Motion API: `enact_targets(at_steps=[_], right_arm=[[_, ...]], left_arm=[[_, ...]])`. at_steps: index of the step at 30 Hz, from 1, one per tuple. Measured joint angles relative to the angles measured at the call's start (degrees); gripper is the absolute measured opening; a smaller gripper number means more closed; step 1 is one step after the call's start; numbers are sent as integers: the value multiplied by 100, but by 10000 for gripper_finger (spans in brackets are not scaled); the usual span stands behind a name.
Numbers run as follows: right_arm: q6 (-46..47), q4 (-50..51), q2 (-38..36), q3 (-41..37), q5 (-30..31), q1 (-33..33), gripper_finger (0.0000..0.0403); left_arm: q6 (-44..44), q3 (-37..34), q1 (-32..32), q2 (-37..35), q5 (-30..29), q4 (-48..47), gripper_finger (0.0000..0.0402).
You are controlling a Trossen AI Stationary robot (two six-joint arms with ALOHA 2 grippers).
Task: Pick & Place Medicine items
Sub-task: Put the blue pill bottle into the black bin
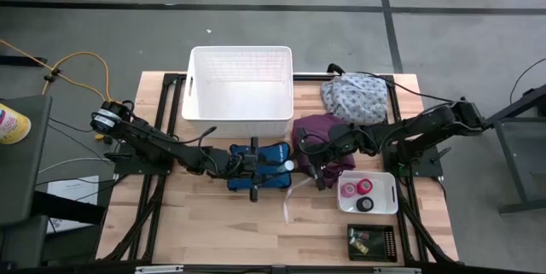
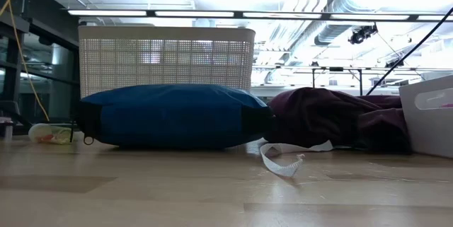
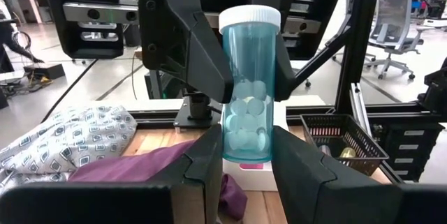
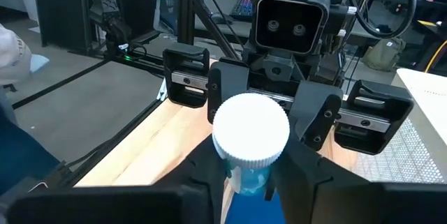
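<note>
Held upright above the blue zip pouch (image 2: 170, 117), off the table (image 1: 196, 223): a greenish vial (image 3: 248, 91) with a white cap (image 4: 250, 130) and white tablets inside. Clamped on its lower half by the left tool (image 3: 244, 151), fingers pressed against both sides. Gripped higher up, just below the cap, by the right tool (image 4: 250, 172), fingers likewise closed against the vial's sides, so shared between both tools at mid-table, each facing the other head-on. Directly beneath, lying flat on the wood: the pouch, with a loose white strap (image 2: 283, 163) just in front of it. Behind the pouch: a large white basket (image 1: 241, 82). Beside the pouch on the right arm's side: a purple cloth bundle (image 2: 325, 117), and beyond that a floral cloth bundle (image 1: 354, 95). Nearer the front edge on the right arm's side: a small white tray (image 1: 388, 190) holding a pink roll (image 1: 348, 190), a red roll (image 1: 363, 186) and a black roll (image 1: 365, 204), all close together. In front of that tray, apart from it: a dark mesh tray (image 1: 371, 241) with small items too tiny to tell.
</note>
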State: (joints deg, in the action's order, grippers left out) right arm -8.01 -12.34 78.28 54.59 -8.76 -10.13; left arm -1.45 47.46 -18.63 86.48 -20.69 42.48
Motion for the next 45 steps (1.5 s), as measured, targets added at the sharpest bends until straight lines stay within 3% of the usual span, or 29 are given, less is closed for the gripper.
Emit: enact_targets(at_steps=[12, 29, 37, 45], right_arm=[[9, 2, 0, 0, -19, 0, 95], [93, 22, 0, 0, -59, -39, 95], [92, 88, 0, 0, 0, -118, 96], [741, 940, 0, 0, 142, -192, 96]], left_arm=[[-7, -1, 2, 0, 2, 0, 105], [24, 0, 4, 0, 301, 2, 197], [90, 0, 4, 0, 321, -2, 203], [105, 0, 4, 0, 319, -12, 203]])
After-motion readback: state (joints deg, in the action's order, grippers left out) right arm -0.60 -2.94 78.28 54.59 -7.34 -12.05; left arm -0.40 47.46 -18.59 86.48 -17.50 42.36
